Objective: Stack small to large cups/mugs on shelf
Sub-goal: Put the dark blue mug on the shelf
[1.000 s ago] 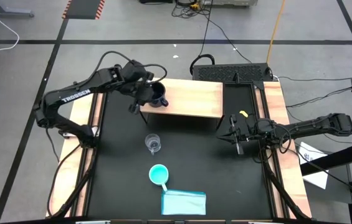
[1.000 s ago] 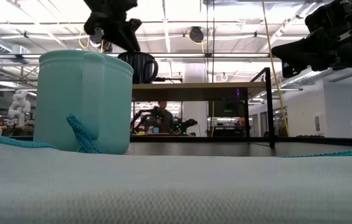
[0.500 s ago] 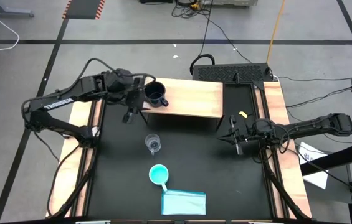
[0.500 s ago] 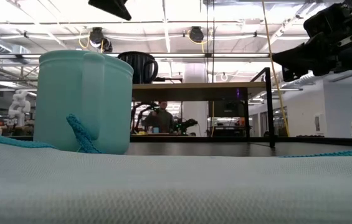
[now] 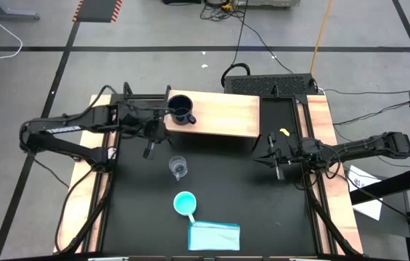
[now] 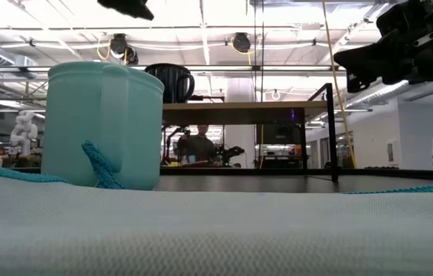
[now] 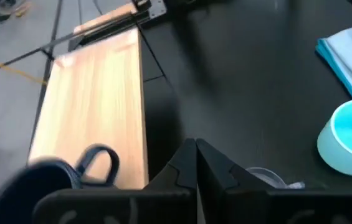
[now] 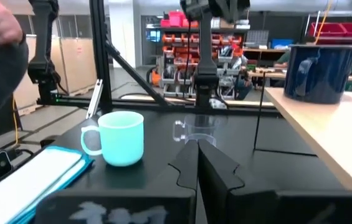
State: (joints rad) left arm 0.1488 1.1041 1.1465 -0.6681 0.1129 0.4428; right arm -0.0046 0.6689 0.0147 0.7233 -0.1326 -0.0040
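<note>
Left gripper (image 5: 149,148) pulled back from navy mug (image 5: 180,109) on shelf (image 5: 226,116), fingers together, empty; right gripper (image 5: 276,168) closed at 3 o'clock.

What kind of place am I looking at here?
Probably a robotics lab or workshop: a taped concrete floor with loose cables, shelves of orange parts bins behind, and two robot arms at a black table.

Two dark, slim jointed robot arms, each built of black tubular links, work at the table; the left arm (image 5: 67,130) carries white lettering along one link. Thin black cables loop along both, and the right arm (image 5: 368,147) ends in blocky black housings. Each gripper has two dark, wedge-shaped fingers (image 7: 182,171).
</note>
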